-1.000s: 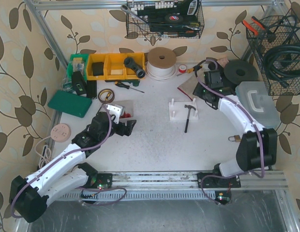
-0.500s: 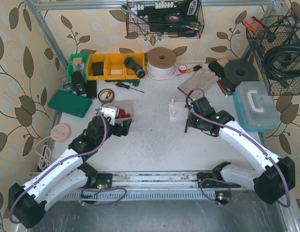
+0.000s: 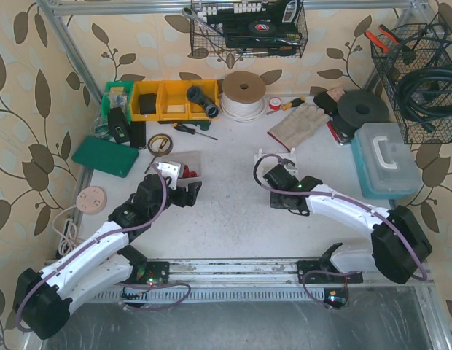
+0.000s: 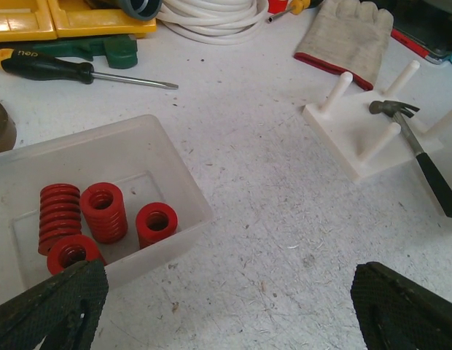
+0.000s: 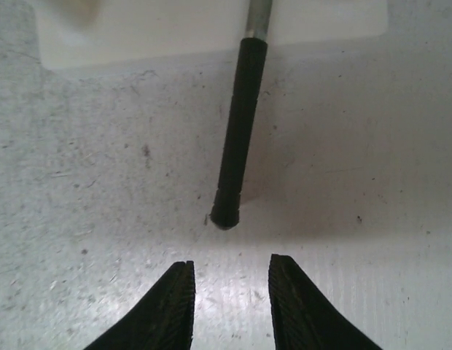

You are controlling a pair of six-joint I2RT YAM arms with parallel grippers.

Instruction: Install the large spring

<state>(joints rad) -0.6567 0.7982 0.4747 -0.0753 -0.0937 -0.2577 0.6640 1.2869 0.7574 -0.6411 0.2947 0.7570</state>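
A clear plastic box [image 4: 175,164] holds several red springs; the tallest [image 4: 60,215] stands at its left. My left gripper [image 4: 230,313] is open and empty, well above the table just right of the box; in the top view it [image 3: 188,191] sits beside the box [image 3: 191,162]. The white peg base [image 4: 350,131] has a hammer [image 4: 423,157] lying across it. My right gripper [image 5: 230,281] is open and empty, its fingertips just short of the end of the hammer handle [image 5: 237,131]. In the top view it [image 3: 278,198] partly hides the peg base [image 3: 264,162].
A screwdriver [image 4: 80,71], yellow bins [image 3: 168,100], a white cord coil [image 3: 243,95] and a work glove [image 3: 299,122] lie at the back. A light-blue case [image 3: 386,162] stands at the right, a green pad [image 3: 106,157] at the left.
My right arm has swung from the back right corner across to the front of the peg base, at the hammer handle's end. My left gripper has shifted slightly beside the box.
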